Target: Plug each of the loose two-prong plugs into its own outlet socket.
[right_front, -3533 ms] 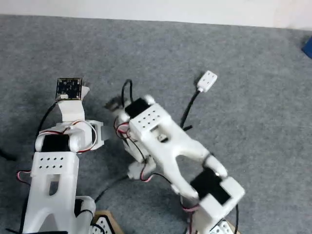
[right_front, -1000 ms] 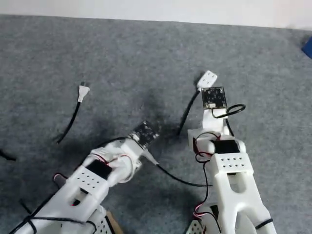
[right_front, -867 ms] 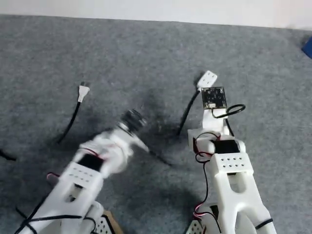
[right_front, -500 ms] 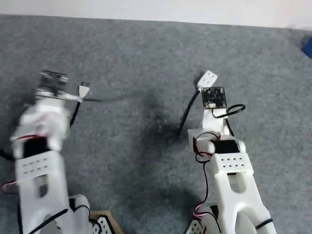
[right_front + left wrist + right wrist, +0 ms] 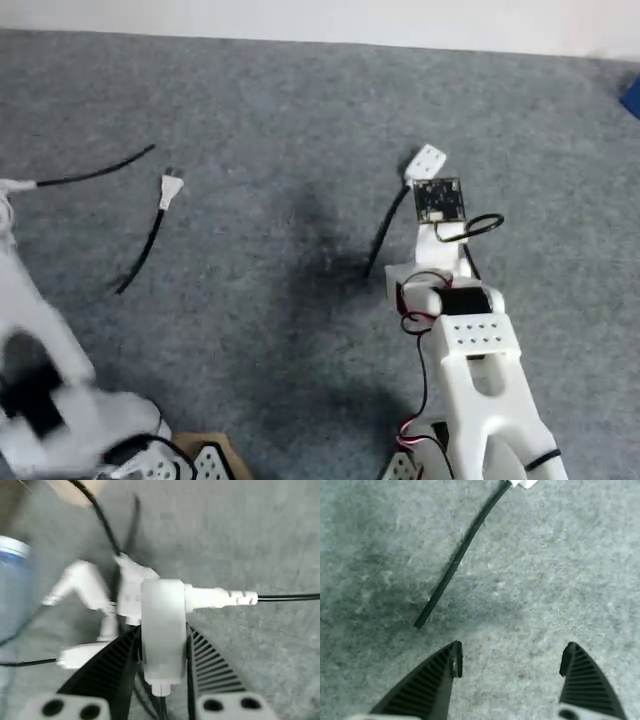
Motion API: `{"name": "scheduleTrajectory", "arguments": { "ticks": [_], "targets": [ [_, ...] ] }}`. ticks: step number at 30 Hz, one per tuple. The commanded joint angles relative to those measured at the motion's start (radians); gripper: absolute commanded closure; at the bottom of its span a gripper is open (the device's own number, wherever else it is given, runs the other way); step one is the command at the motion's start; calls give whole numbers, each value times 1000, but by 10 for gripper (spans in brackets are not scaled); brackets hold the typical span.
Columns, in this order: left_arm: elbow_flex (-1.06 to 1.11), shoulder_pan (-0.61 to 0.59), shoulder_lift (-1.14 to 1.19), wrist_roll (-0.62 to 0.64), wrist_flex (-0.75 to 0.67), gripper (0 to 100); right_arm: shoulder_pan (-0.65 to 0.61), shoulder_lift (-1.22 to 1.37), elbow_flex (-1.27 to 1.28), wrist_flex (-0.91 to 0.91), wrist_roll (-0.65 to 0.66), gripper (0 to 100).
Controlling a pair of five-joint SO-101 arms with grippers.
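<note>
Pinching a white connector, the left gripper sits at the far left edge of the grey mat, its black cord running rightward; plug or socket, hard to tell. A loose plug lies nearby to the right. Further right, a white socket rests just ahead of the right gripper, whose jaws are spread.

Left of middle on the table, a plug, its cord trailing nearer and leftward. Behind it, a second cord, from a second socket in the left gripper, far left. Right of middle, a socket, just beyond the right arm.
</note>
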Motion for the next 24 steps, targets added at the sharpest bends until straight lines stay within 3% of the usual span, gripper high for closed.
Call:
{"name": "scheduleTrajectory", "arguments": {
  "ticks": [1, 5, 13, 15, 19, 24],
  "targets": [
    [-599, 2, 447, -9, 278, 976, 8, -28, -2, -18, -2, 692],
    [-1020, -15, 740, -6, 443, 976, 8, -28, -2, -18, -2, 692],
    [-1701, -108, 1171, -12, 623, 972, 8, -28, -2, -18, -2, 692],
    [-1805, -114, 1210, -15, 690, 943, 8, -28, -2, -18, -2, 692],
    [-1883, -96, 1214, -34, 816, 776, 8, -28, -2, -18, -2, 692],
    [-1883, -27, 1161, -46, 911, 819, 8, -28, -2, -18, -2, 692]
  ]
}}
